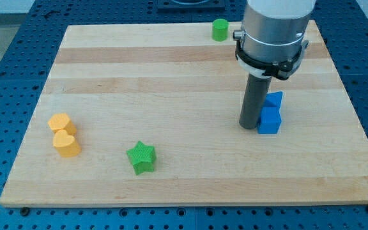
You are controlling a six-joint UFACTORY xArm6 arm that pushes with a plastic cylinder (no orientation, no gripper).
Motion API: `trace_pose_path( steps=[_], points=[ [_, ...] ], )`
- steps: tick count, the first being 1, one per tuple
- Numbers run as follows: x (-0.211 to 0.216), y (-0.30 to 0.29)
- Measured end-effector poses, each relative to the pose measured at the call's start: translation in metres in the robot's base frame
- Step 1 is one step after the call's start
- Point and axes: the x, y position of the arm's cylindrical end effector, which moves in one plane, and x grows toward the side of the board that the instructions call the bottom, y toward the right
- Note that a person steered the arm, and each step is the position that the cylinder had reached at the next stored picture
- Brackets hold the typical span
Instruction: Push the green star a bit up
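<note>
The green star (140, 157) is a small, chunky five-pointed block, bright green, lying flat on the wooden surface (171, 96) near the view's bottom edge. It sits well away from my tip (248, 126), off to the view's left of it and lower. There is no pincer on this arm, only the dark rod, so nothing is held; the tip stands just beside the blue block (271, 114), on its left, looking to touch it. One point of the star aims roughly toward the view's top; it has no clear long axis.

Two orange blocks (64, 135), touching each other, lie farther left of the star. A green cylinder (220, 29) stands above the tip near the top edge.
</note>
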Motion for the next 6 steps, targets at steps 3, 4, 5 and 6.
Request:
trace_pose_path(
  steps=[3,4,5,6],
  points=[
    [0.074,-0.028],
    [0.111,-0.087],
    [0.12,-0.155],
    [0.099,-0.193]
  ],
)
